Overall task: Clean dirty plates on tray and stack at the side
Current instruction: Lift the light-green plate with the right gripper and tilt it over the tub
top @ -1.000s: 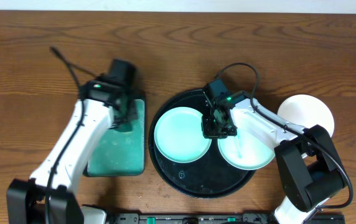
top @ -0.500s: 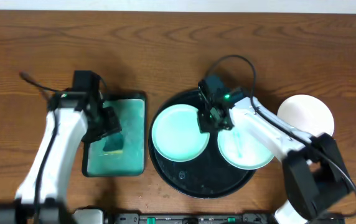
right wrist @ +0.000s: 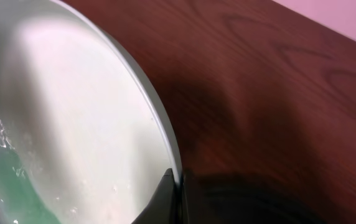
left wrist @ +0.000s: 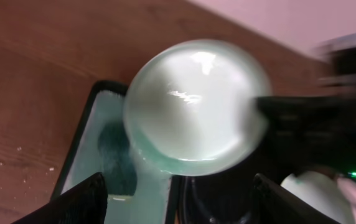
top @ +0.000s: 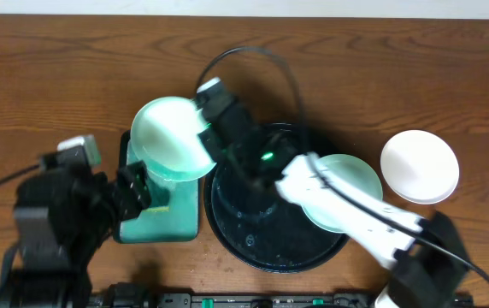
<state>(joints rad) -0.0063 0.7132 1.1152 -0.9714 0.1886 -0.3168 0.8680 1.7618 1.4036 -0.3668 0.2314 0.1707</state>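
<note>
One plate [top: 169, 137] is off the tray [top: 227, 233] now, pinched at its rim by the right gripper [top: 208, 130] and held above the teal pad [top: 166, 218], left of the counter's centre. Half a second ago it lay in the tray's left half. A second plate [top: 344, 193] sits at the tray's right side, and a third [top: 420, 165] lies near the right edge. The left gripper [left wrist: 178, 180], fingers spread wide, has drawn back towards the near-left corner.
</note>
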